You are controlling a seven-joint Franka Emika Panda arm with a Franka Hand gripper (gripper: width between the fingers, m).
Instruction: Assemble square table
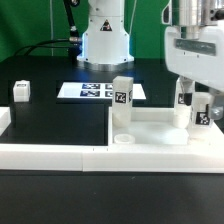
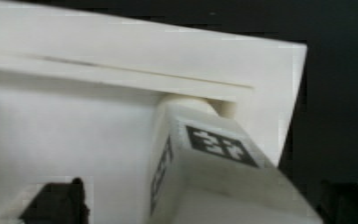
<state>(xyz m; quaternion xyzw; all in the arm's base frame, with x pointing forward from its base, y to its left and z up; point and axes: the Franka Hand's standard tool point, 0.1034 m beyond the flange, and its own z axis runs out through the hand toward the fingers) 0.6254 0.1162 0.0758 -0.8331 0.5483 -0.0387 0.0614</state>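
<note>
The white square tabletop lies at the exterior view's right, rim up. One white tagged leg stands upright at its far left corner. My gripper hangs over the tabletop's right side, around another tagged leg; a further tagged leg shows just beside it. In the wrist view this leg stands by a corner of the tabletop between my fingers. The dark finger stands clear of the leg, so the gripper is open. A loose leg lies far left on the black table.
The marker board lies flat behind the tabletop, in front of the robot base. A long low white border rail runs along the front and turns back at the exterior view's left.
</note>
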